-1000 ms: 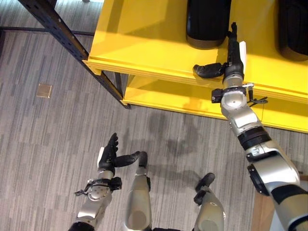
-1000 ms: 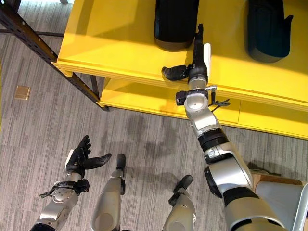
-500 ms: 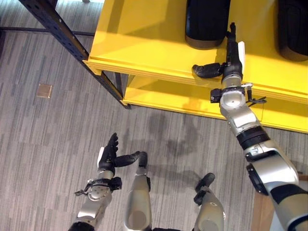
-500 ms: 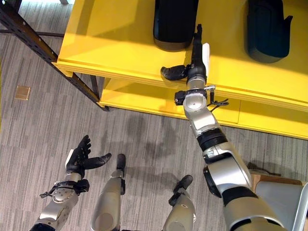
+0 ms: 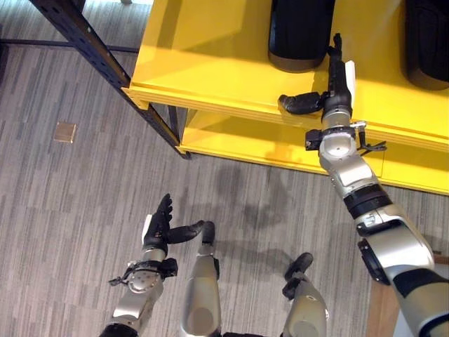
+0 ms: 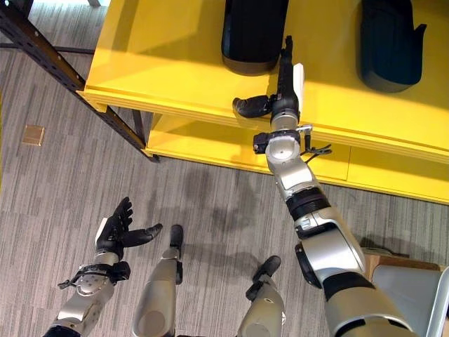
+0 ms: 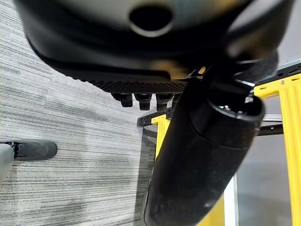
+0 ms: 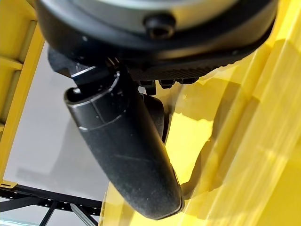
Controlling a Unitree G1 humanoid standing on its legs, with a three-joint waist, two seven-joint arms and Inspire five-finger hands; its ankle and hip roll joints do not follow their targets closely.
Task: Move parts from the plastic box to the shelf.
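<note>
Grey striped floor (image 5: 84,196); yellow shelf (image 5: 210,56); right hand (image 5: 335,84) flat, empty; left hand (image 5: 160,226) relaxed.

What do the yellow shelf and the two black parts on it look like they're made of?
The yellow shelf looks like painted or coated board, possibly metal: a smooth, uniform surface with soft reflections. The black parts look like moulded plastic or rubber: rounded edges, a dull sheen. I cannot tell which. The right hand rests open beside one.
</note>
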